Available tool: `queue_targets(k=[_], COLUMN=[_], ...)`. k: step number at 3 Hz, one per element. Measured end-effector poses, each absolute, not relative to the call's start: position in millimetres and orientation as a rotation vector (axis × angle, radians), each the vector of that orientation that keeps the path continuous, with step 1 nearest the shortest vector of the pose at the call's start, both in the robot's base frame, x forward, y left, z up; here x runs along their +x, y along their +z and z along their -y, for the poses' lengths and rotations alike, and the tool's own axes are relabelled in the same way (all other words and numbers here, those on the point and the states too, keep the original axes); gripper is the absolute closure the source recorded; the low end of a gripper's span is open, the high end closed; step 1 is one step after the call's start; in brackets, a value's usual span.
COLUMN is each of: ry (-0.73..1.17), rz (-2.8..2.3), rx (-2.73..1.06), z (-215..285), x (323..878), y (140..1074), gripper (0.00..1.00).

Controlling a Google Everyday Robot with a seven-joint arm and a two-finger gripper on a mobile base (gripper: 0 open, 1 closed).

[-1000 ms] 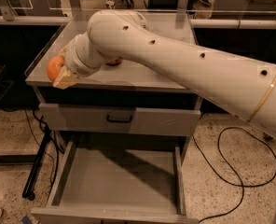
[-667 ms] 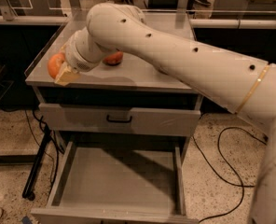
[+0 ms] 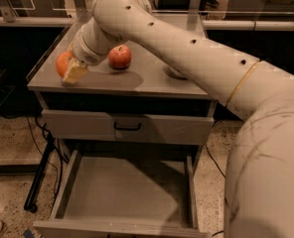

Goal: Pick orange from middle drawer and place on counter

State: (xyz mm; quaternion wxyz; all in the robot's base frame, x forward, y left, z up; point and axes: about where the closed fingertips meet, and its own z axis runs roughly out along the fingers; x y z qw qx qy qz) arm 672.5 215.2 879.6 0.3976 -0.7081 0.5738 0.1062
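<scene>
One orange (image 3: 62, 63), one apple (image 3: 119, 57), two drawers (image 3: 127, 192) (image 3: 162, 129), one pincer (image 3: 70, 73) by orange

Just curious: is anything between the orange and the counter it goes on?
Nothing visible. The orange is at the front corner of the counter, with the gripper against it; the apple sits apart.

Light was dim and warm, from above: the arm (image 3: 186, 48) threw a soft shadow on the counter (image 3: 152, 83) beside the gripper (image 3: 70, 73) at its left edge, the drawer (image 3: 127, 182) lay in dull shade, the background mostly dark.
</scene>
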Motion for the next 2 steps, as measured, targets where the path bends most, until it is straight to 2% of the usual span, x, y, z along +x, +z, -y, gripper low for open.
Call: queue_targets(k=[2], ry=[0.302], rz=[-1.49], rx=[-1.854], z=[-220], x=[691], y=[861], gripper=[1.0])
